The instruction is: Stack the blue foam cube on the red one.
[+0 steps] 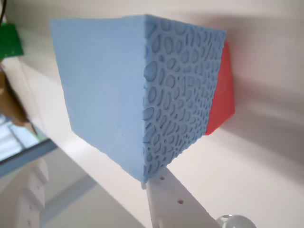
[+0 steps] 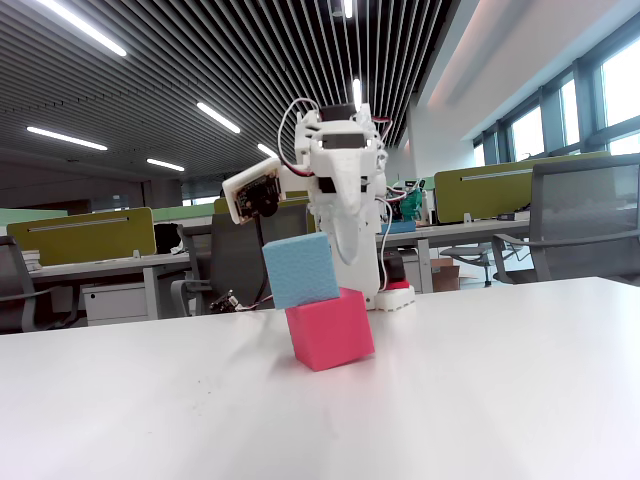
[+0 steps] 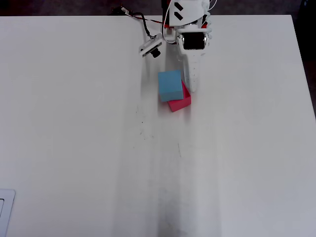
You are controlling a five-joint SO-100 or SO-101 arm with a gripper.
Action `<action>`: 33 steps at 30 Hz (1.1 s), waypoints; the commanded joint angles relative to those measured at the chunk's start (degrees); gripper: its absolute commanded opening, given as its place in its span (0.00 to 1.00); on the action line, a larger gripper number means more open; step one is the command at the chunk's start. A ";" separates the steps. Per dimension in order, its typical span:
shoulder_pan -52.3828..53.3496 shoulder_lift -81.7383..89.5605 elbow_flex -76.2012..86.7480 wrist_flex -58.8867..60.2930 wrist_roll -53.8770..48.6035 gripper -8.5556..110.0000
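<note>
Two foam cubes sit together on the white tabletop (image 3: 74, 123): the light blue, pitted foam cube (image 2: 300, 270) rests tilted on the pinkish-red matte foam cube (image 2: 330, 328), overhanging its left edge in the fixed view. The white claw (image 1: 145, 183) is beside the blue cube, one finger (image 1: 171, 199) pressed against its pitted face.

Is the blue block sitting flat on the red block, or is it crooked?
Crooked. In the fixed view the blue block leans tilted and shifted left on the red block, overhanging its edge.
</note>
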 commanded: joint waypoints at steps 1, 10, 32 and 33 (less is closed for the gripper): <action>-0.44 0.35 -0.18 -1.32 0.26 0.27; -0.26 0.35 0.88 -4.22 0.26 0.27; 0.44 0.35 1.05 -4.92 0.26 0.27; 0.44 0.35 1.05 -4.92 0.26 0.27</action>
